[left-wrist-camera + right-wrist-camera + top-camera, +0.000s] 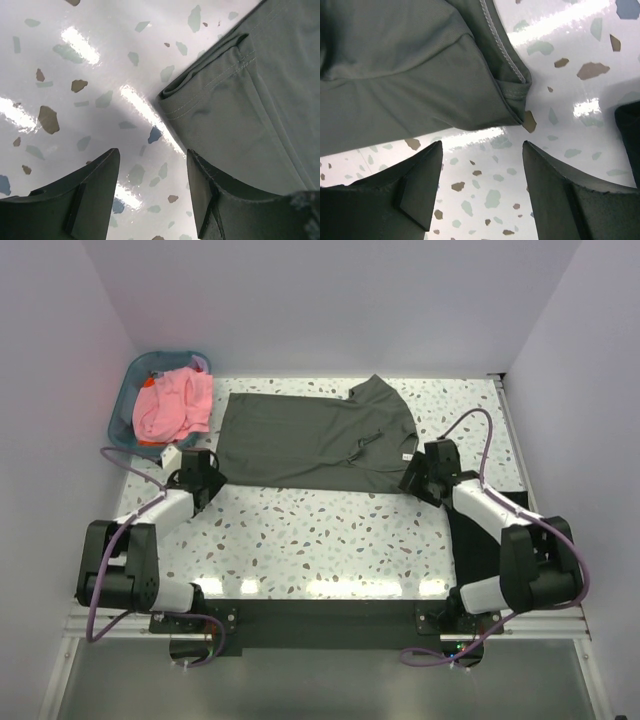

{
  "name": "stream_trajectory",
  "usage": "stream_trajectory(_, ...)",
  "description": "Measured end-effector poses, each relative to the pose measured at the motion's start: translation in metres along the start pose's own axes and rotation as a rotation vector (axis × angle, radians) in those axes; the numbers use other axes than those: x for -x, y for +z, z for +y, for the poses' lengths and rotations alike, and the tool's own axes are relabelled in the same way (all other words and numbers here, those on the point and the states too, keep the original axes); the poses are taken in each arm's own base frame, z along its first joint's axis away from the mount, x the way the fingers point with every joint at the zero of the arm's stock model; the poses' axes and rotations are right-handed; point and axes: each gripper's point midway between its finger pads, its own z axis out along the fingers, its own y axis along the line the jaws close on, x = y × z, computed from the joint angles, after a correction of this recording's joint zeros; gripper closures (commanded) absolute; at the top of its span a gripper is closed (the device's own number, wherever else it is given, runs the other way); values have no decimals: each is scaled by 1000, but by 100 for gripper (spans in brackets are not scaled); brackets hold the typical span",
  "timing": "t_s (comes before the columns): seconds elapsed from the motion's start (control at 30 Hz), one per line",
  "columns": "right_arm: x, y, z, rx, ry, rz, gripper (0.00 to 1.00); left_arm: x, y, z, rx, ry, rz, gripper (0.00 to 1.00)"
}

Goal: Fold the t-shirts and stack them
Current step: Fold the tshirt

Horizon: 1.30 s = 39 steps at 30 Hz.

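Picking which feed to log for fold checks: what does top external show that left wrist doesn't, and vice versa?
Only top external: the whole olive-grey t-shirt partly folded, the pink t-shirt in the teal basket, and the right gripper at the shirt's right edge.
Only left wrist: the stitched, doubled-over hem corner up close, and bare table between the open fingers.
Both: the left gripper, the olive-grey t-shirt and the speckled table.
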Motion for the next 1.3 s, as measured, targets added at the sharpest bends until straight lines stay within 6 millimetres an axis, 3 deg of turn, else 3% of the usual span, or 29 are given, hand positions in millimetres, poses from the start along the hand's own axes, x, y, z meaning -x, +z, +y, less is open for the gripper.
stream_trajectory(0.3, -8, 25, -3, -26, 19, 30, 32, 5, 18, 3, -14, -19, -20, 40)
stream_trajectory(0.53, -3, 30, 1, -23, 20, 19, 35, 10, 29, -12, -82, -34, -37, 45)
stream_trajectory(0.63, -3, 30, 0, -27, 19, 17, 41, 11, 32, -16, -97, -39, -40, 50)
stream_trajectory(0.8, 0, 31, -2, -42, 17, 11, 54, 11, 39, -20, -99, -48, -32, 68)
stream_trajectory(0.93, 5, 31, -4, -47, 17, 6, 77, 9, 42, -21, -94, -52, -22, 83)
stream_trajectory(0.97, 7, 31, -4, -47, 19, 4, 88, 9, 42, -22, -93, -53, -20, 91)
stream_trajectory(1.07, 14, 29, -4, -48, 23, -2, 100, 8, 43, -22, -88, -57, -9, 100)
stream_trajectory(1.3, 16, 14, -7, -51, 24, 35, 100, 3, 31, -8, -23, -56, 29, 100)
